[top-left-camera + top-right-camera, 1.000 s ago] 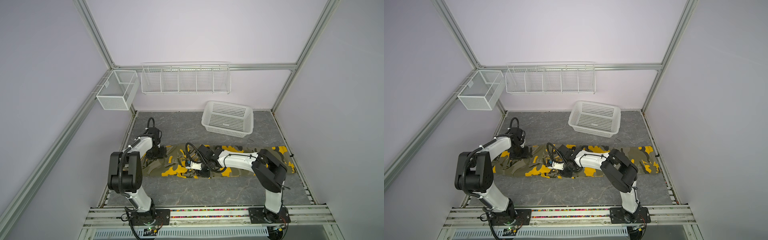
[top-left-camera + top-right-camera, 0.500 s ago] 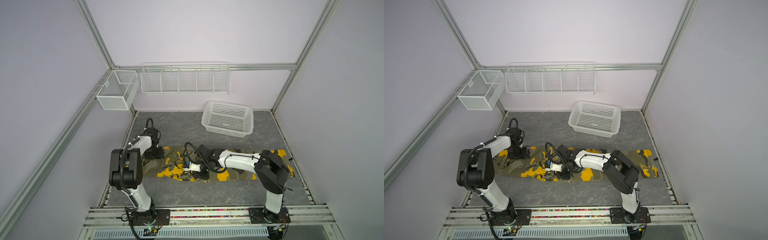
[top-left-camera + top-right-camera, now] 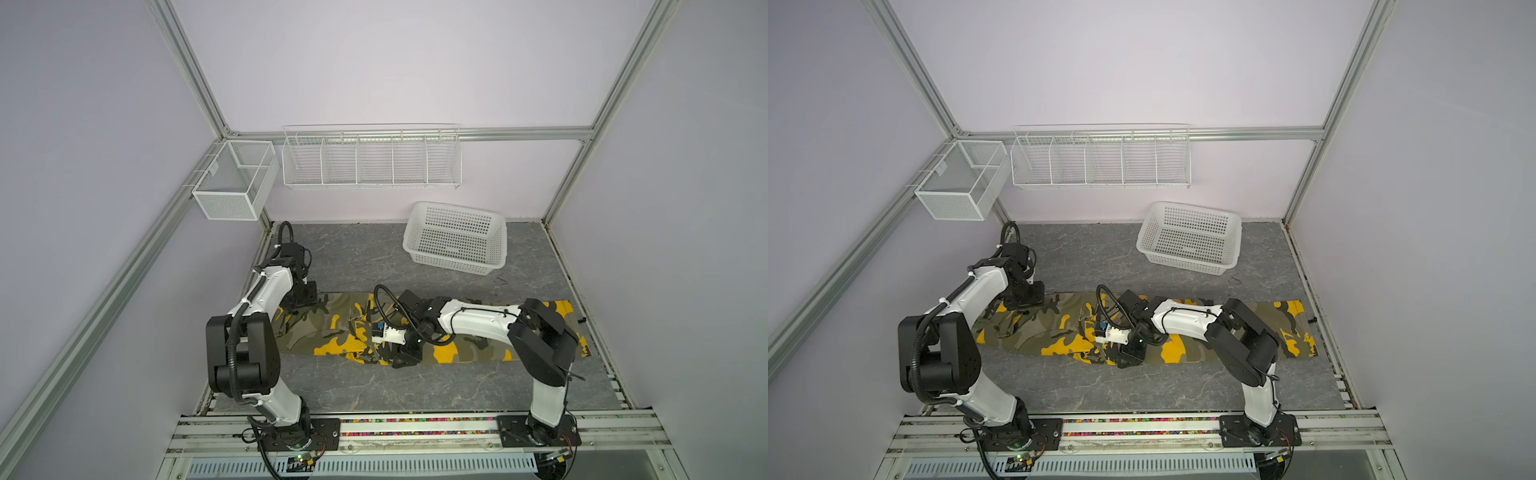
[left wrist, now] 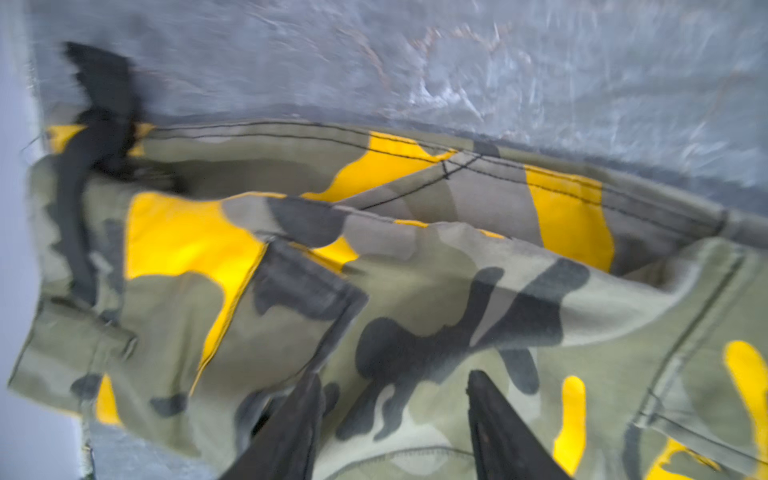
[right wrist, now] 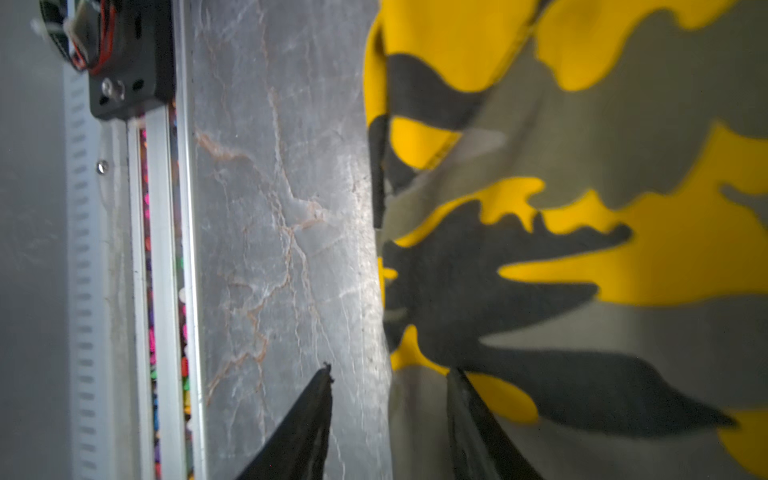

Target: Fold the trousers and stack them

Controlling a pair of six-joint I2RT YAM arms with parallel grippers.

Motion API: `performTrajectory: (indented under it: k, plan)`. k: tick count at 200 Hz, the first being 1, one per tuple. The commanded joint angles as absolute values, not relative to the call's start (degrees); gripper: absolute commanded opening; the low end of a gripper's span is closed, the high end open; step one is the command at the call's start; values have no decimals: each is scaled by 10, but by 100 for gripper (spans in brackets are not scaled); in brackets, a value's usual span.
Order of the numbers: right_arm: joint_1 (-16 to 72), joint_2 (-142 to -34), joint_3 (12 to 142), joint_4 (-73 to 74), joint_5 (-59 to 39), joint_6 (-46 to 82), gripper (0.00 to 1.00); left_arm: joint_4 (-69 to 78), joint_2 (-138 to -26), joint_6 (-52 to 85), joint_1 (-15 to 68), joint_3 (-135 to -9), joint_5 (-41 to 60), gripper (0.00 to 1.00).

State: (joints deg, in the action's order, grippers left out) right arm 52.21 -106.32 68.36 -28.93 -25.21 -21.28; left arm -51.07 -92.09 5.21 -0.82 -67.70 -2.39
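Nearest you, only the right wrist view settles the right gripper (image 5: 390, 370). Its jaws stand apart with nothing between them, one finger over the bare table (image 5: 282, 249) and the other over the near edge of the trousers (image 5: 582, 249). The front rail (image 5: 162, 249) shows beyond them.

In both top views that claw (image 3: 399, 359) (image 3: 1129, 359) is just a dark block at the near edge, about midway along the cloth. The right arm lies low and stretched across the garment from its base on the right.

The trousers (image 3: 332, 328) (image 3: 1059, 332) lie flat in a long strip across the table (image 3: 374, 386), left to right.

Farther back, the left arm reaches away from its base with the elbow bent. The left gripper (image 3: 303, 297) (image 3: 1023, 299) points down at the far left corner of the cloth. Its wrist view is blurred, but you can see the jaws of this claw (image 4: 394, 374) parted over the camouflage cloth (image 4: 415, 291). Whether the fingers touch the cloth you cannot tell.

Behind it all, a white basket (image 3: 455, 239) sits on the table. A wire rack (image 3: 370, 160) and a mesh box (image 3: 232, 183) hang on the frame.
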Motion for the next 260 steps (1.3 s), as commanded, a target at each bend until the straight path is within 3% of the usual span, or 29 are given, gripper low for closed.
performTrajectory:
  k: [1, 42, 93, 140, 151, 189, 196, 202, 206, 210, 260]
  plan:
    - [486, -991, 658, -269, -264, -148, 51, -510, -900, 119, -16, -634, 12, 57]
    - [397, -942, 590, -227, -186, -3, 52, -407, -896, 175, -44, -541, 58, 57]
    - [312, -937, 541, -239, -89, 88, 58, -427, -971, 163, -53, -564, -37, 57]
    - [222, -876, 535, -322, -24, 83, 65, -447, -968, 142, -54, -605, -53, 60]
    - [190, -853, 532, -350, -5, 73, 71, -450, -957, 140, -54, -607, -46, 62]
    - [17, -789, 528, -419, 25, 37, 78, -471, -881, 132, -51, -608, 23, 67]
    - [-21, -783, 529, -421, 18, 38, 78, -472, -864, 132, -49, -605, 35, 71]
    - [-52, -782, 532, -423, 11, 34, 79, -472, -851, 126, -48, -603, 57, 81]
    - [-71, -784, 536, -426, 9, 31, 79, -474, -843, 118, -48, -603, 73, 93]
    - [-87, -788, 540, -430, 10, 26, 79, -477, -838, 116, -47, -603, 85, 97]
    - [-217, -880, 592, -430, 22, 16, 80, -456, -786, 174, 19, -590, 190, 100]
